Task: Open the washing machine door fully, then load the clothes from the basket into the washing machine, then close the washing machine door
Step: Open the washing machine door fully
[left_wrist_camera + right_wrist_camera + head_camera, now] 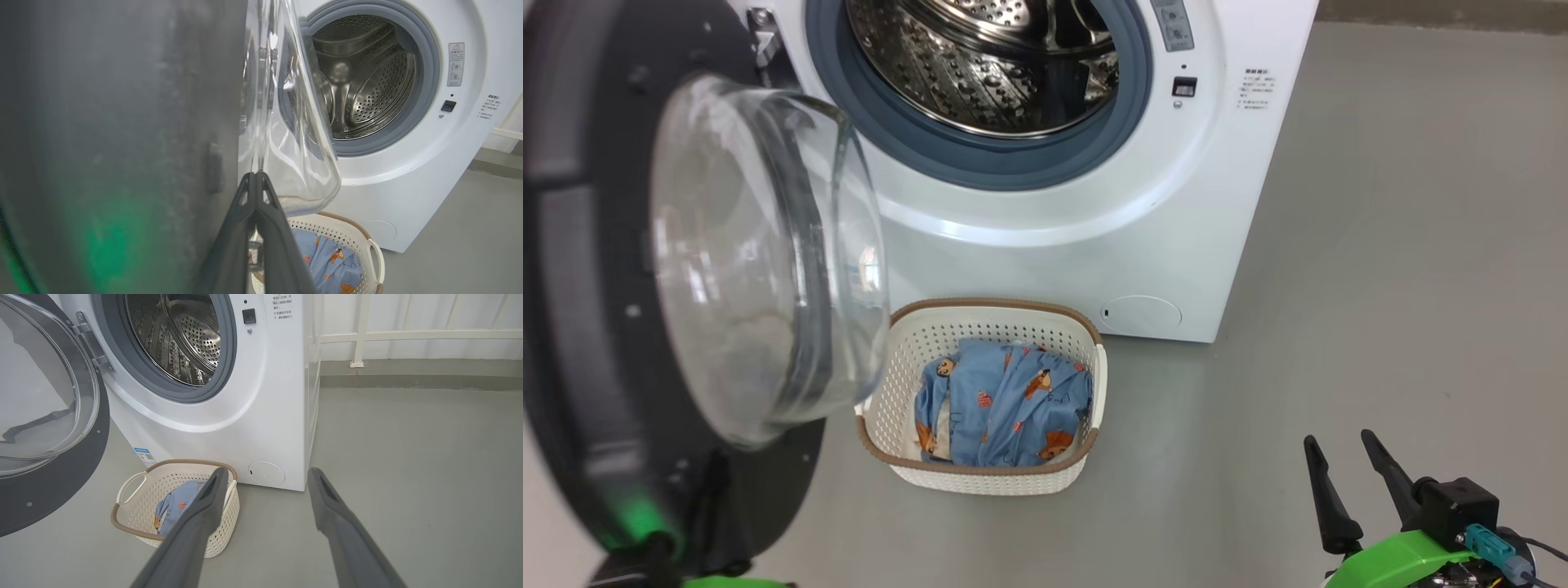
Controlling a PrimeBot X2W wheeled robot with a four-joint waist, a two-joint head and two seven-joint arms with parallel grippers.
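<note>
The basket [980,483] stands on the floor just in front of the washing machine [1054,245], under its drum [992,77] mouth and near the round flap [1141,315]. In it lie the clothes [1005,404], crumpled blue bear-print fabric with a sliver of cream cloth at one edge. Bare perforated steel shows through the machine's open mouth; the head view cuts off the drum's top.

The washing machine door [588,343] hangs wide open from the hinge on the machine's left side. Its glass bowl [760,261] bulges over the basket's left rim and hides part of it. A green blur low on the black rim is hard to make out.

The left gripper [256,175] is closed, its 2 fingers pressed together, tips where the door's rim meets the glass. Whether they touch it I cannot tell. The right gripper [1339,438] is spread open and holds nothing, well out from the machine's front right corner, over bare grey floor [408,457] that runs open to the machine's right.
</note>
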